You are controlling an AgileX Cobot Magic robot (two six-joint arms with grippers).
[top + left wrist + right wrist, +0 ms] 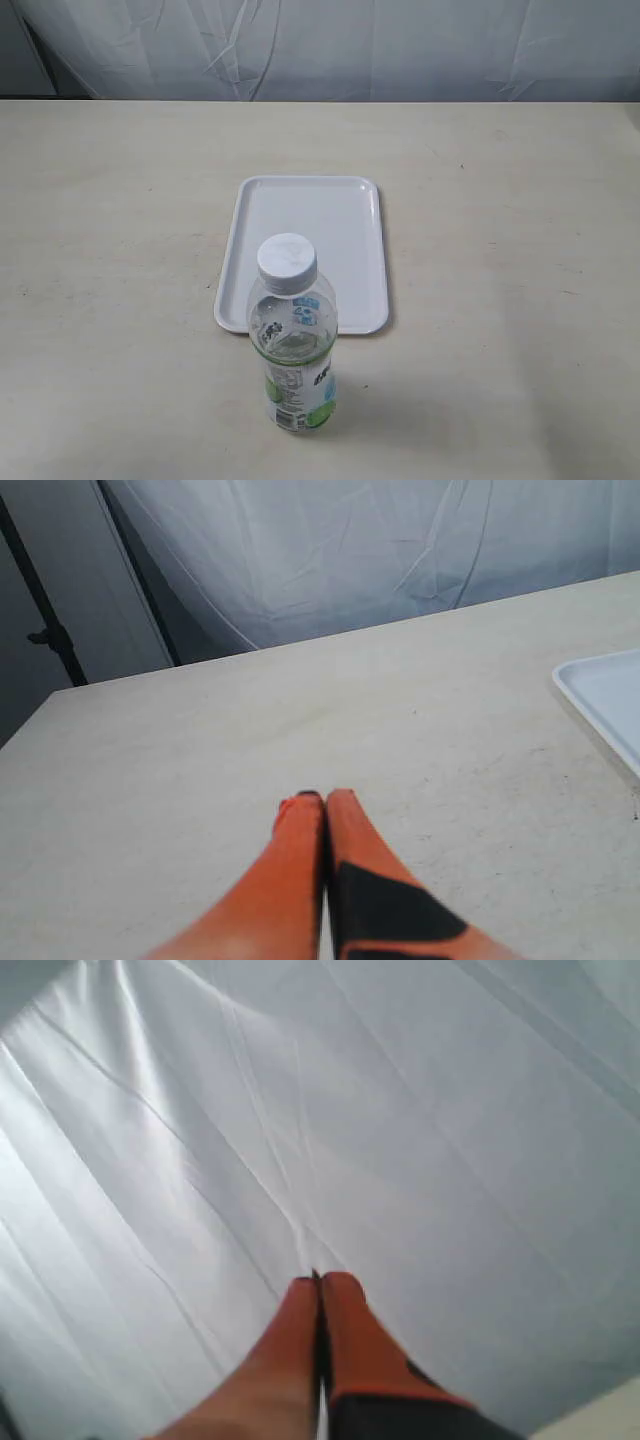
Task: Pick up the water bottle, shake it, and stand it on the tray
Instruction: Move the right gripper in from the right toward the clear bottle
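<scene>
Exterior view, water bottle (295, 350) upright on table (120, 200) near tray (310, 215), left end effector (324, 798) pressed together, right end effector (318, 1281) likewise

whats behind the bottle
The tray lies flat on the table just behind the bottle. The bottle's cap and shoulder cover part of the tray's near edge, so that stretch cannot be seen.

For me, the water bottle (293, 335) hides some of the near rim of the tray (310, 181). Its label (300, 392) words are too small.
</scene>
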